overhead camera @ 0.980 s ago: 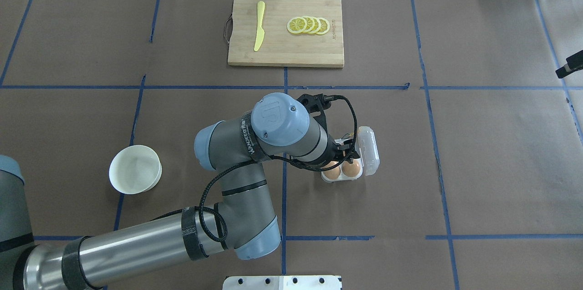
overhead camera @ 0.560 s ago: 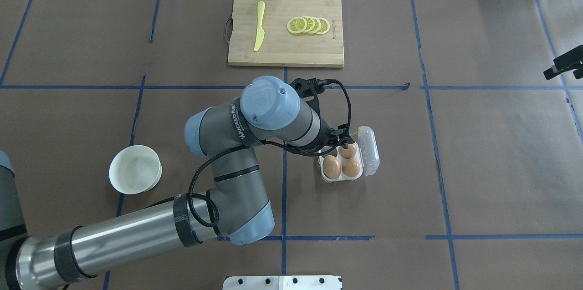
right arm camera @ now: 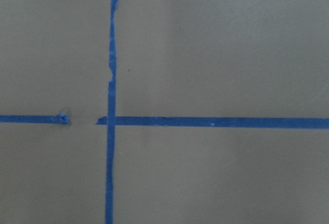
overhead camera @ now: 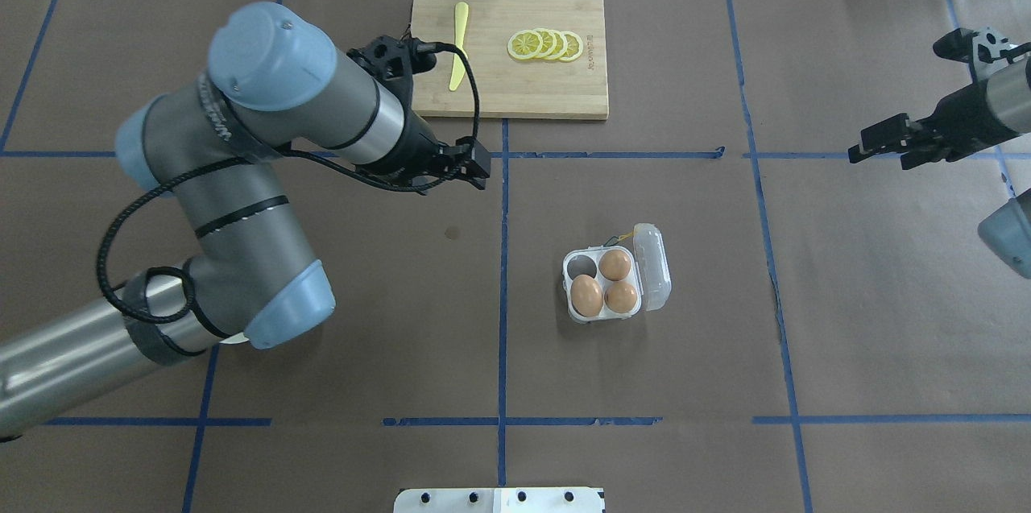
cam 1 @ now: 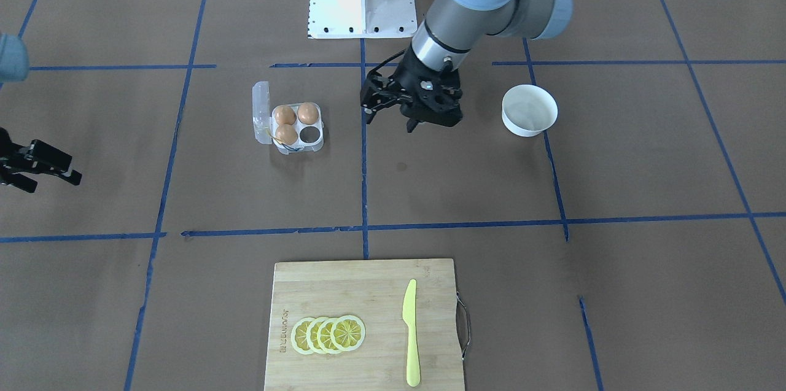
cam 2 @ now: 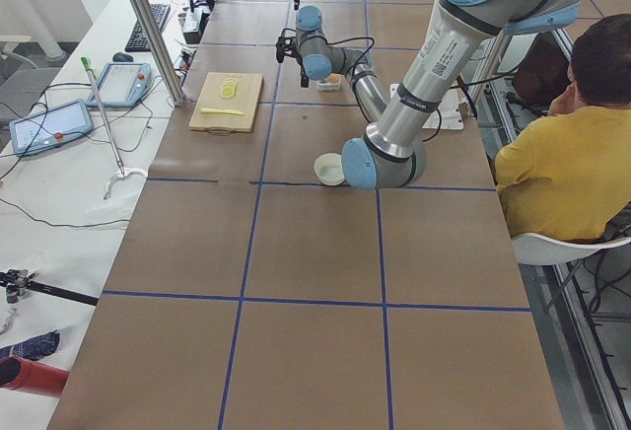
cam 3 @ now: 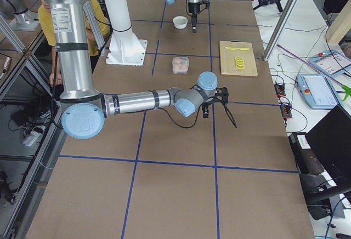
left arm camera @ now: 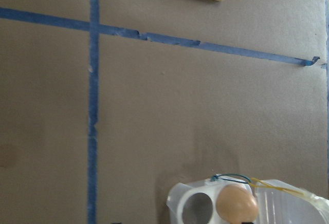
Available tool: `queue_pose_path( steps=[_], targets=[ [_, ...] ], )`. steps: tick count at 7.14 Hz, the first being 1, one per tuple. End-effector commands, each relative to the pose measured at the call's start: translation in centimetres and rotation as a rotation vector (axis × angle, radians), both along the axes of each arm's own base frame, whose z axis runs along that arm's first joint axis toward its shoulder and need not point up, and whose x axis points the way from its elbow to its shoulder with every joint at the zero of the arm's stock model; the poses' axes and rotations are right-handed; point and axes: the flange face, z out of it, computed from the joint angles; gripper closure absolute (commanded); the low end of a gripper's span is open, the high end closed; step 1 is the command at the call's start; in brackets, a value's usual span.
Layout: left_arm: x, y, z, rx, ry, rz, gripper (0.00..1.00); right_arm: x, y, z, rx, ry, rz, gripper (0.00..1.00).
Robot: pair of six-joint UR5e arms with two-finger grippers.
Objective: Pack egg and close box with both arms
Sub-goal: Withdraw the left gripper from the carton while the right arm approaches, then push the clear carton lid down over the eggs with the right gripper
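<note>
Near the table's middle, the box (overhead camera: 567, 286) holds three eggs (overhead camera: 586, 295), with one cell (overhead camera: 581, 265) bare. No loose egg shows and the white bowl (cam 1: 528, 129) looks empty, so the packing seems done. The clear lid (overhead camera: 654, 267) lies open to one side, so closing it is what remains, likely a job for both arms. The left gripper (cam 1: 389, 122) hangs between box and bowl, jaws spread, holding nothing. The right gripper (overhead camera: 880, 160) hovers well apart over open table, likewise spread and empty.

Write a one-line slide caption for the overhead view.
Open egg box with three eggs and one empty cell; left gripper and right gripper both open, well away from it.
</note>
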Motion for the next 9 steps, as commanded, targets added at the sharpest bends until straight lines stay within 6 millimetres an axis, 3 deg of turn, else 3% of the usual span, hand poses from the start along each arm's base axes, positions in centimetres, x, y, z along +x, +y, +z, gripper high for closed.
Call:
queue_pose_path(
  steps=[1, 2, 3, 5, 6, 7, 8, 9],
  targets=[
    [-9.3, -3.5, 4.2, 0.130, -0.102, -0.003, 0.18, -7.2, 4.6, -3.9, -0.066, -0.051, 0.014, 0.00],
    [-12.5, -5.0, 6.5, 0.143, -0.125, 0.001, 0.18, -9.9, 6.5, -4.4, -0.056, -0.032, 0.015, 0.00],
    [-13.5, -5.4, 7.8, 0.161, -0.145, 0.007, 0.18, -13.1, 9.4, -7.1, -0.067, -0.050, 0.018, 0.00],
    [-14.3, -6.0, 9.5, 0.193, -0.174, 0.026, 0.18, -18.6, 13.9, -9.6, -0.050, -0.053, 0.025, 0.00],
    [-14.8, -6.3, 9.5, 0.191, -0.176, 0.018, 0.18, -20.0, 14.2, -12.5, -0.080, -0.100, 0.038, 0.00],
    [-15.3, -6.6, 9.6, 0.190, -0.178, 0.009, 0.18, -24.7, 14.4, -18.8, -0.144, -0.111, 0.048, 0.00],
    [-15.9, -7.1, 9.8, 0.185, -0.182, -0.002, 0.18, -26.5, 13.4, -25.3, -0.175, -0.068, 0.065, 0.00],
    [-16.8, -7.7, 9.8, 0.185, -0.184, -0.018, 0.18, -24.6, 13.4, -28.0, -0.181, -0.065, 0.072, 0.00]
  ],
)
